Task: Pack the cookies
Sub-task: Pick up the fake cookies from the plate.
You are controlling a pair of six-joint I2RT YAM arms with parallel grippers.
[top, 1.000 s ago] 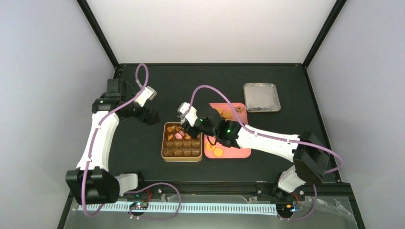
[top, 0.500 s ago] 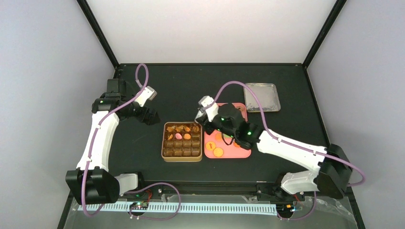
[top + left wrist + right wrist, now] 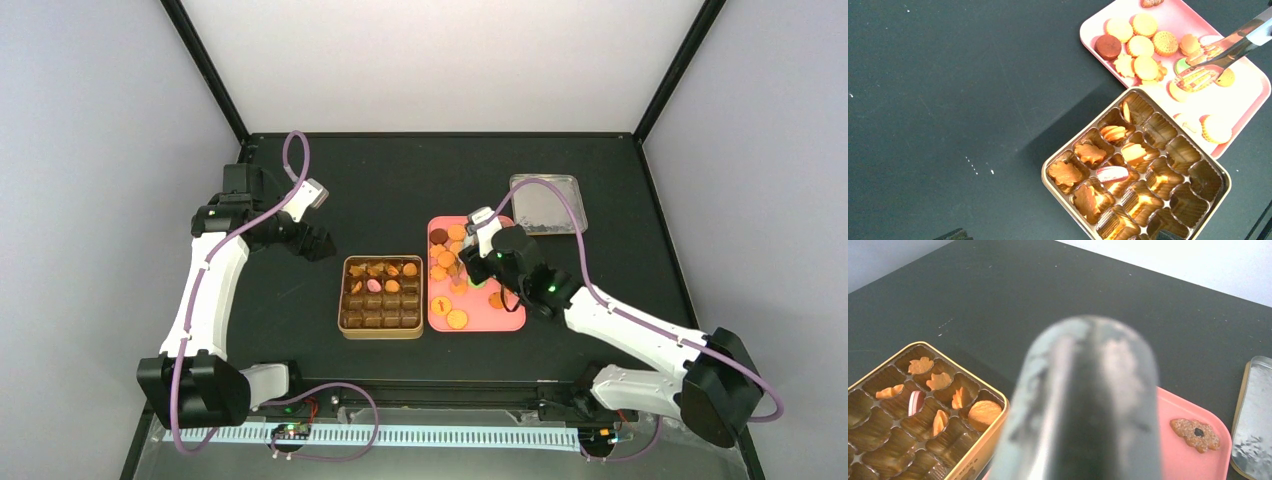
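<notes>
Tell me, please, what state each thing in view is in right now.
tin: open, a few compartments filled, most empty.
pink tray: holding loose cookies.
tongs: held by the right gripper, tips low over the pink tray.
right gripper: shut on the tongs.
left gripper: open, empty, left of the tin.
silver tray: lying flat, no cookies in it.

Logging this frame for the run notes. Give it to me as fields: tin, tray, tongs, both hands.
tin: open, mid-table
cookies in tin: about seven, in the two rows farthest from the arms; other compartments empty
pink tray: right beside the tin, many more cookies loose on it
tongs: tips low over the pink tray; cannot tell if a cookie is between them
right hand: shut on the tongs
left hand: open, empty, hovering left of the tin
</notes>
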